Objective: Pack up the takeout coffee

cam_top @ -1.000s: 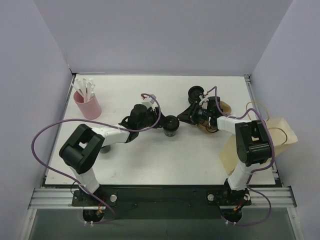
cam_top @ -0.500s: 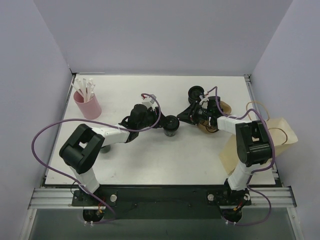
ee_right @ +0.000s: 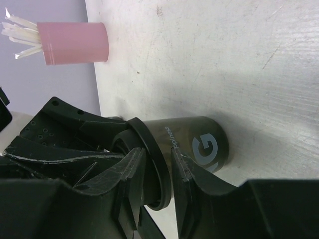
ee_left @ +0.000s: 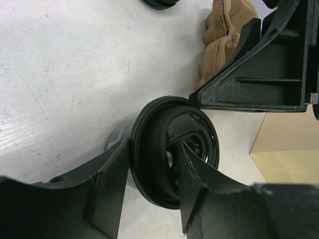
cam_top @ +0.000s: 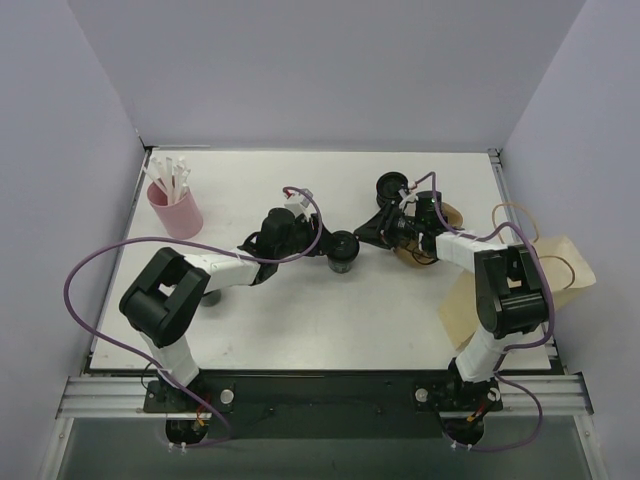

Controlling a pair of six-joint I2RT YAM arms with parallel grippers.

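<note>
Upper left of the overhead view: pink cup [cam_top: 176,212] of white sticks [cam_top: 168,180], upright on the white table [cam_top: 300,320], well apart from everything else.

Toward centre: left gripper [ee_left: 152,149], reaching in from the left. Jaws about half spread and closed around the takeout coffee [cam_top: 343,252]. One finger [ee_left: 109,184] against the side just under the rim, the other across the edge of the glossy black lid [ee_left: 194,144].

Centre of the table: the coffee itself, upright, lid on.

Just right of it: right gripper [ee_right: 157,155], coming in from the right. Jaws narrow, pinching the lid's rim between the two fingertips, plain to see from its own wrist.

Above and right of the cup: short stack of black rings [cam_top: 392,185]. Beside the right arm: tan corrugated sleeves [ee_left: 224,30].

Far right edge: brown paper bag [cam_top: 565,262], standing upright, partly overhanging the table, apart from the cup.
</note>
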